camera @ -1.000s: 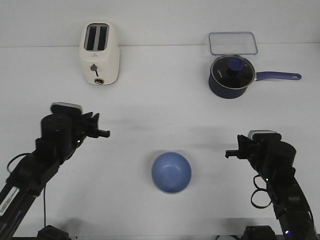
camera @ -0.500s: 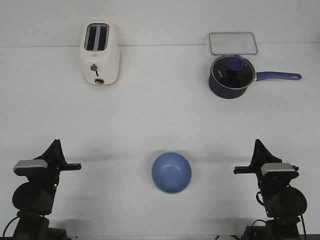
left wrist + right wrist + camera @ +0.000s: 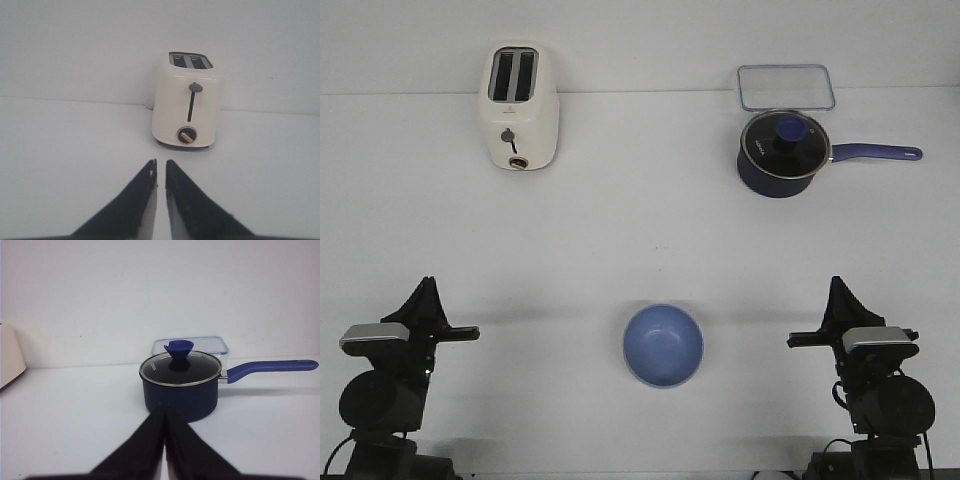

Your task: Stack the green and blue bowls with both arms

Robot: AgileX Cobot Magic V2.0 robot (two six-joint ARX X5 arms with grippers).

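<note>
Jaws of left gripper (image 3: 160, 167) nearly closed, holding nothing; right gripper (image 3: 164, 410) jaws shut, empty, well apart from blue bowl (image 3: 663, 345).

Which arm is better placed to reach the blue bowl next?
Right, but only slightly. The blue bowl lies nearer the right gripper than the left gripper. Both arms sit at the table's near edge, holding nothing. No green bowl is visible, so the next step itself is unclear.
</note>
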